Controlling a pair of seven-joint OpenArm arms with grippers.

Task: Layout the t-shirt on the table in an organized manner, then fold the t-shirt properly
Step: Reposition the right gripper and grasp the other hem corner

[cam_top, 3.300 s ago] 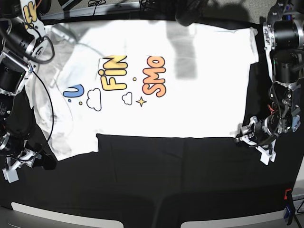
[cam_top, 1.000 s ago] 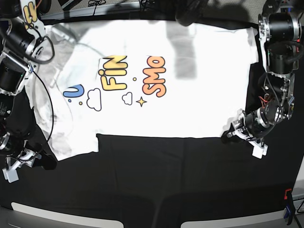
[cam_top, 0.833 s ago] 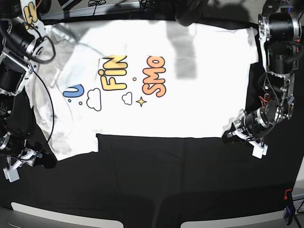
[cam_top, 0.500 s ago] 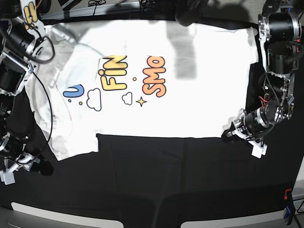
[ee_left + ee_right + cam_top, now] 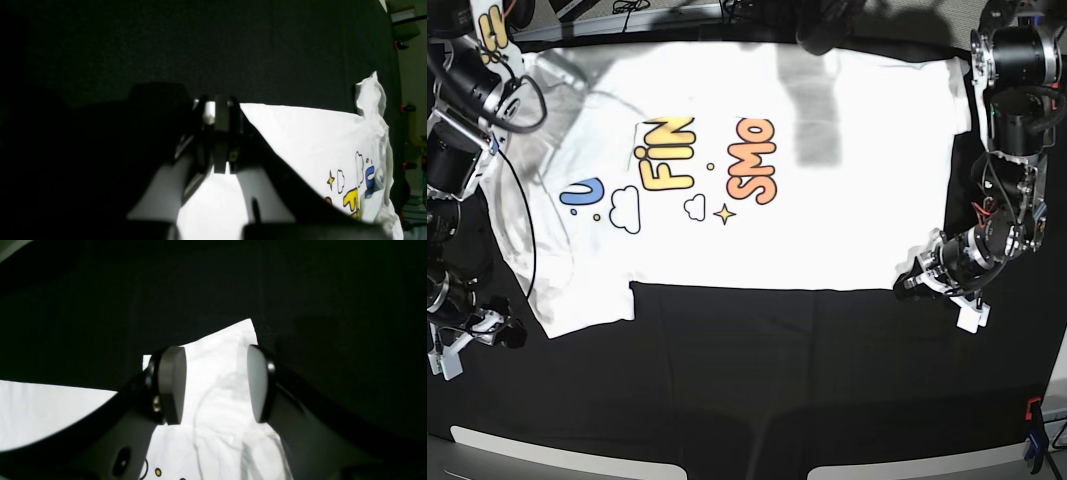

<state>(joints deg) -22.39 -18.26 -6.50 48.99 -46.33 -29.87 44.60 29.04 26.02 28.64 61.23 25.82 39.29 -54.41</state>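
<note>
The white t-shirt (image 5: 827,200) lies spread print-up across the far half of the black table (image 5: 757,380). At its near right corner, my left gripper (image 5: 905,284) is low on the cloth. In the left wrist view the left gripper (image 5: 221,105) is shut, with the white corner of the t-shirt (image 5: 300,140) pinched at its tips. My right gripper (image 5: 505,332) sits at the near left, just off the sleeve's corner. Seen from the right wrist, the right gripper (image 5: 215,385) is open, its pads (image 5: 171,385) straddling the wrinkled sleeve of the t-shirt (image 5: 217,350) without touching it.
A black cable (image 5: 527,240) from the right arm loops over the shirt's left side. An orange and blue clip (image 5: 1032,425) holds the table cloth at the near right edge. A grey frame (image 5: 567,450) runs along the front edge.
My left gripper has closed on the shirt's near right corner after moving left. The right gripper dipped toward the front edge, then moved back and left, away from the sleeve corner.
</note>
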